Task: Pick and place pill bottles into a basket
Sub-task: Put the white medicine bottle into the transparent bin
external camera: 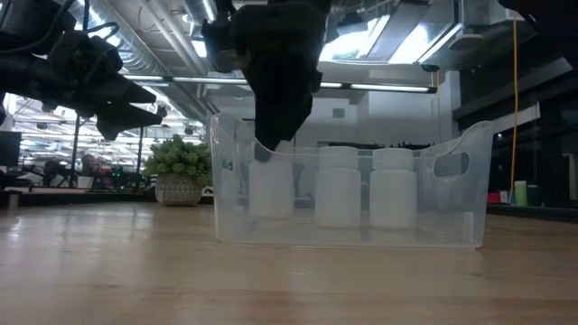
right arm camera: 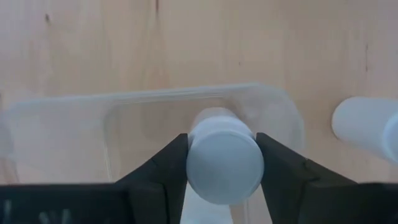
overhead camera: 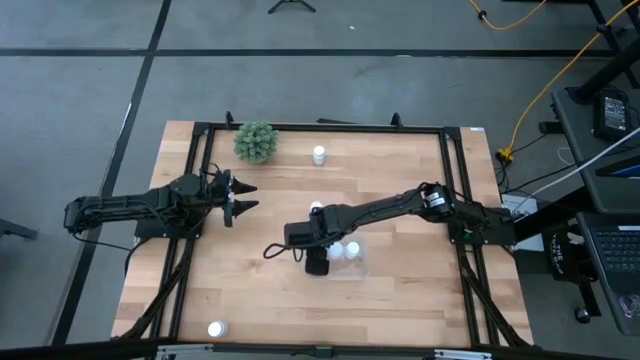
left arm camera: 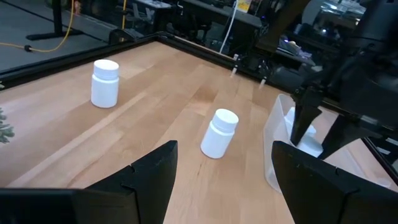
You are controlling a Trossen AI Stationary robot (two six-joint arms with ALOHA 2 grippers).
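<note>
Your right tool (right arm camera: 221, 163) is clamped on a pill bottle (right arm camera: 225, 155), held upright inside the basket (external camera: 470, 194) for release (mid-counter, beside two others); your left tool (overhead camera: 243, 194) waits apart near the left edge.

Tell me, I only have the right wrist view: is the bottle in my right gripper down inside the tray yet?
Observer: Yes. In the low view the right gripper holds the bottle below the tray's rim, at one end.
Operator: How many others are in there?
Observer: Two bottles, upright beside it.
Operator: And outside the tray?
Observer: Three: the far bottle right of the plant, the middle bottle by the right arm, and the near bottle at the table's front edge.
</note>
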